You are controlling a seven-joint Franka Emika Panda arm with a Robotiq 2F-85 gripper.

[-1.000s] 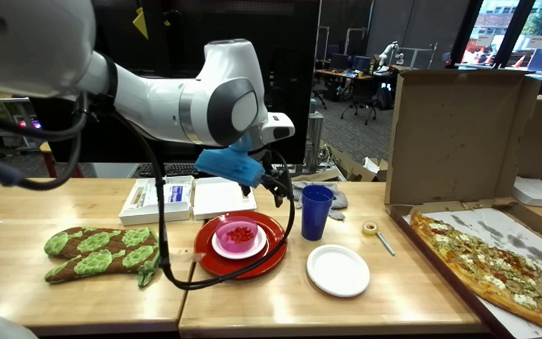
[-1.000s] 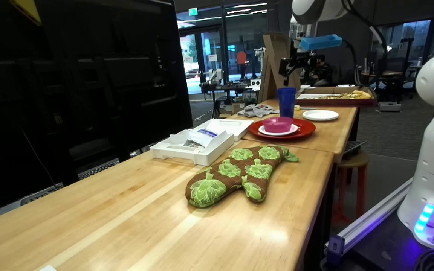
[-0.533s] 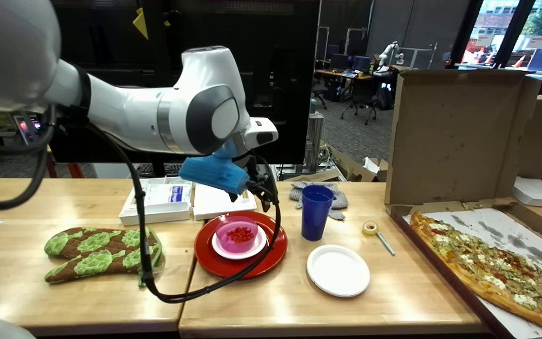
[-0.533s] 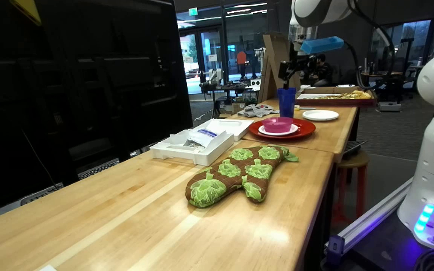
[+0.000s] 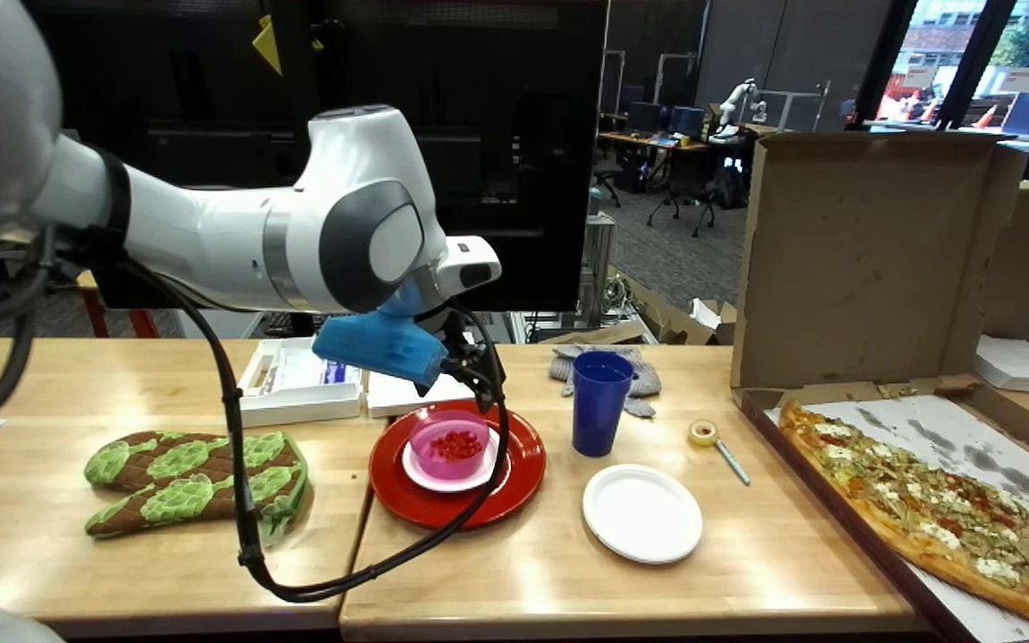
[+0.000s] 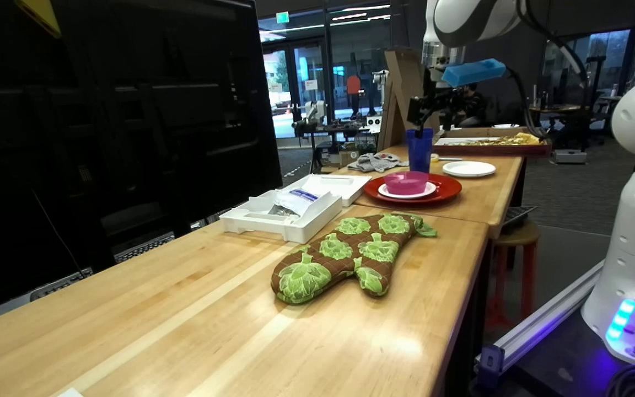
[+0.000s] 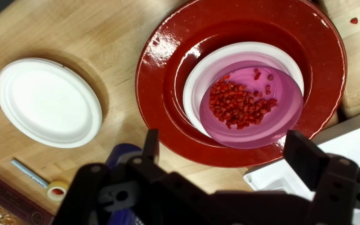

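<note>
We see the fingers (image 7: 303, 159) spread apart, grasping nothing; the pink bowl (image 7: 281, 107) stands near, below them. If they descend off-centre, we fear pushing it could spill its red pieces (image 7: 234, 104).

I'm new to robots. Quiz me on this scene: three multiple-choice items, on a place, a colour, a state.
1. Where is the pink bowl?
A) In the pizza box
B) On a white plate in the red plate
C) On the oven mitt

2. What colour is the cup?
A) Blue
B) Yellow
C) White

3. How are the robot's fingers?
A) Shut
B) Gripping the cup
C) Apart, holding nothing

1 B: both exterior views show the plates beneath.
2 A: both exterior views show blue.
3 C: the wrist view shows an unfilled gap.
</note>
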